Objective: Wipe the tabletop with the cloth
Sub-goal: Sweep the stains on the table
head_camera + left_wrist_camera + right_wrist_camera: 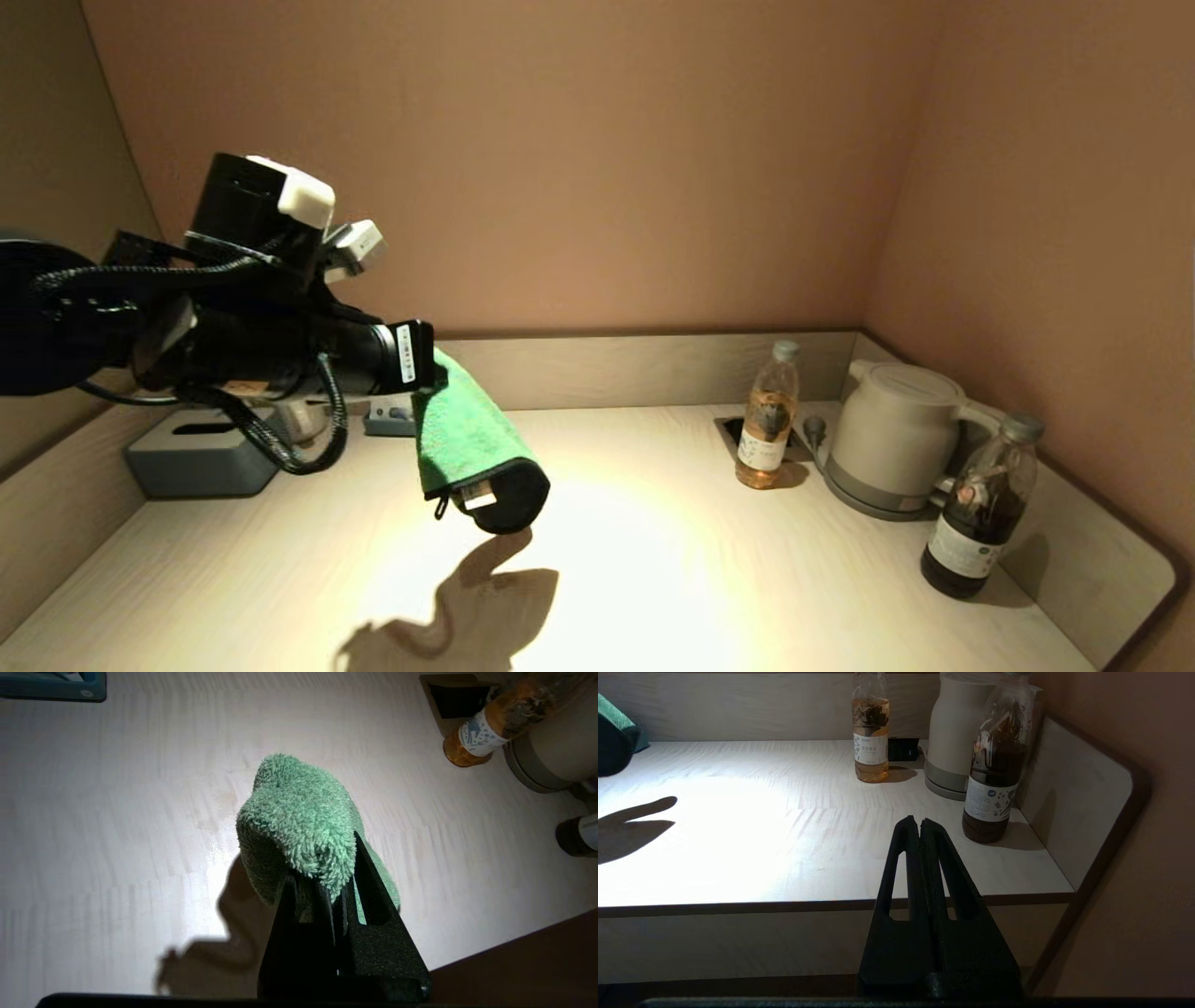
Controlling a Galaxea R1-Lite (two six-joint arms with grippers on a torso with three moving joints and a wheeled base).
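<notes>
Left gripper [334, 891] clamps the cloth [471, 439], hanging clear above the tabletop [653, 579]. Wiping not started. Right gripper [920, 823] pinched closed, empty, at 5 o'clock off the front edge.

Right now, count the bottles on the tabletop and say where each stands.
2. The amber bottle stands by the socket cutout, left of the kettle. The dark bottle stands nearer the front, right of the kettle, against the raised rim. Another could hide behind the left arm.

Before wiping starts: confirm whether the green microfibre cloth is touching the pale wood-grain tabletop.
No: the green microfibre cloth hangs from the left gripper above the pale wood-grain tabletop, casting a separate shadow.
</notes>
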